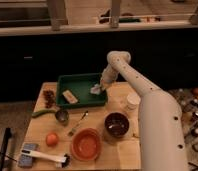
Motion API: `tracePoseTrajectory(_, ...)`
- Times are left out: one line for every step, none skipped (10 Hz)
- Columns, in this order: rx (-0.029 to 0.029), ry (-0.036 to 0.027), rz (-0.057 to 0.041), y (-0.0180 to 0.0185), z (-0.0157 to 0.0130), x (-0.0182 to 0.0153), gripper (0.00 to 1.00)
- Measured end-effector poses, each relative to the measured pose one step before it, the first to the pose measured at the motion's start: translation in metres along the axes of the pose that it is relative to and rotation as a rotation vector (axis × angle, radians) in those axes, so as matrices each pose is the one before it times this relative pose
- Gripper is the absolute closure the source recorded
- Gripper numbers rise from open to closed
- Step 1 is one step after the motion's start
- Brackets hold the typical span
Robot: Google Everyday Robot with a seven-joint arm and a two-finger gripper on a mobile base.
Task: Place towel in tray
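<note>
A green tray (77, 80) sits at the back of the wooden table. A pale grey towel (95, 89) is bunched at the tray's right side, just inside the rim. My gripper (100, 86) is at the end of the white arm, right at the towel, over the tray's right edge. A small tan object (69, 96) lies in the tray's left part.
On the table: a dark bowl (115, 124), an orange bowl (86, 143), a white cup (132, 102), a small metal cup (62, 116), a spoon (78, 123), an orange fruit (52, 138), a green pepper (42, 113), dark grapes (49, 96), a brush (44, 157).
</note>
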Motion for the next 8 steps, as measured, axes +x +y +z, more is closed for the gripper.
tracePoseTrajectory(-0.00319, -0.00118, -0.00855, -0.00353, 0.00069, -0.00204, 1.0)
tracePoseTrajectory(-0.00581, -0.0027, -0.01042, -0.00363, 0.002, -0.00289, 1.0)
tracePoseTrajectory(-0.00156, -0.00758, -0.01316, -0.00482, 0.00189, -0.00378, 1.0)
tracePoseTrajectory(-0.00527, -0.00726, -0.0079, -0.00048, 0.00133, -0.00094, 1.0)
tracePoseTrajectory(-0.00446, -0.01708, -0.01097, -0.00097, 0.0022, -0.0014, 1.0)
tracePoseTrajectory(-0.006, -0.01737, -0.01258, -0.0019, 0.00291, -0.00418, 1.0)
tracePoseTrajectory(-0.0111, -0.02499, -0.01977, -0.00261, 0.00563, -0.00564, 1.0)
tracePoseTrajectory(-0.00712, -0.01493, -0.00945, -0.00147, 0.00397, -0.00318, 1.0)
